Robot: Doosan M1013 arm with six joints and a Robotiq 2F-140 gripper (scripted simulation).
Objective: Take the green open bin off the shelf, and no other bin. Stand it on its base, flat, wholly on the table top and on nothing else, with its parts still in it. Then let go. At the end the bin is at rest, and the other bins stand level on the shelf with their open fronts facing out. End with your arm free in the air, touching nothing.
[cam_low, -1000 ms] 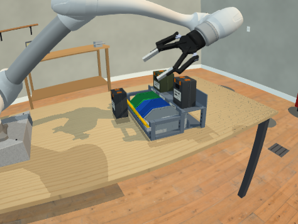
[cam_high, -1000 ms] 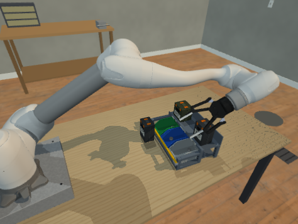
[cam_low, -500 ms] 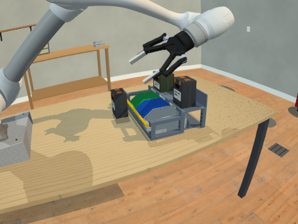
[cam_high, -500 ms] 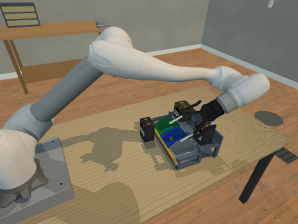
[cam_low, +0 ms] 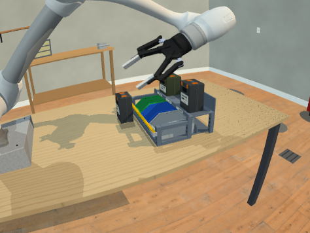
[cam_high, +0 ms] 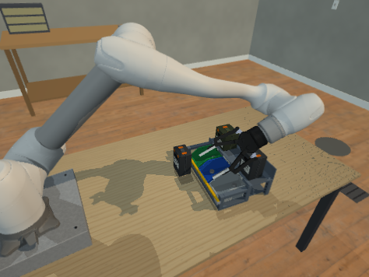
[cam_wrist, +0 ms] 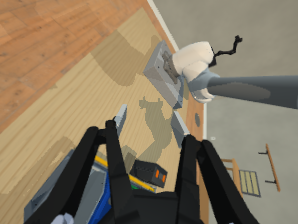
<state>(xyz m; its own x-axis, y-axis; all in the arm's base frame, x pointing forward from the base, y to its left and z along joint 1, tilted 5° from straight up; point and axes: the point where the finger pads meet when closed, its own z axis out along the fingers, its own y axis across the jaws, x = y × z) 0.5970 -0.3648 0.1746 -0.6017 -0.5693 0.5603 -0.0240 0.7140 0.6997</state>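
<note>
The green bin (cam_high: 204, 159) (cam_low: 151, 100) sits at the far end of the row on the grey shelf (cam_low: 159, 139). The blue bin (cam_low: 160, 108) (cam_wrist: 101, 207) is beside it in the middle, and the grey bin (cam_high: 230, 184) (cam_low: 170, 116) is at the near end. All three stand behind the shelf's yellow front strip (cam_low: 144, 118). My gripper (cam_low: 131, 77) (cam_wrist: 149, 114) is open and empty. Its fingers hang above the row, clear of the bins, slanting down toward the robot's base side. The wrist view hides most of the green bin. The parts inside it cannot be made out.
A black box (cam_high: 182, 160) (cam_low: 124, 108) (cam_wrist: 147, 172) stands on the table near the shelf front, by the green bin's end. Another black box (cam_high: 254, 167) (cam_low: 192, 96) stands on the raised back part of the shelf. A dark green box (cam_high: 227, 139) (cam_low: 171, 86) is behind the green bin.
</note>
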